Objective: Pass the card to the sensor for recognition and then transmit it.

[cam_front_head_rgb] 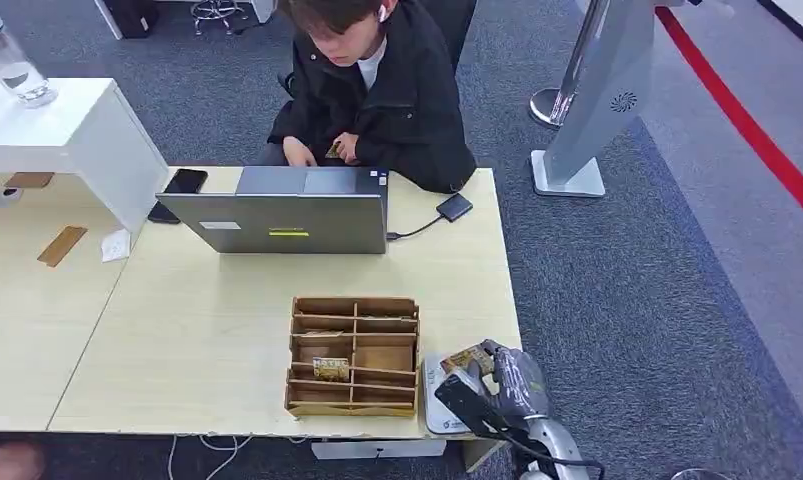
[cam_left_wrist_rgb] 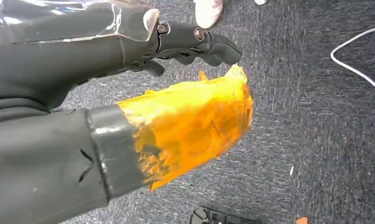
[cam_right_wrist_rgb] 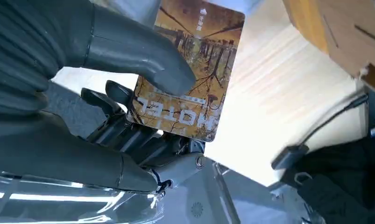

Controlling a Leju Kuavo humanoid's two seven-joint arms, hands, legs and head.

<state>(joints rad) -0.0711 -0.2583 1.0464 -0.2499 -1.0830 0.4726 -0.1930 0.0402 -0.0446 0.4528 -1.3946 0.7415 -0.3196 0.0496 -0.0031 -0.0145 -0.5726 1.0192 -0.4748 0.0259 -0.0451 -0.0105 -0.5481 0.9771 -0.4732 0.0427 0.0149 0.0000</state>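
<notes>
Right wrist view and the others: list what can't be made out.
- Card in the right wrist view: the right hand covers one edge.
- Sensor in the head view: largely hidden under the same hand.
- Organizer in the head view: slot contents too small to identify.

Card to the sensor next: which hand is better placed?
Right. The right hand already pinches the card just above the white sensor pad; the left hand hangs over the carpet.

On the table (cam_front_head_rgb: 207,340), a compartmented wooden organiser (cam_front_head_rgb: 354,355) sits near the front edge, a laptop (cam_front_head_rgb: 282,208) behind it. The right hand (cam_front_head_rgb: 505,378) holds the card (cam_front_head_rgb: 464,360) over the sensor (cam_front_head_rgb: 439,397), just right of the organiser.
</notes>
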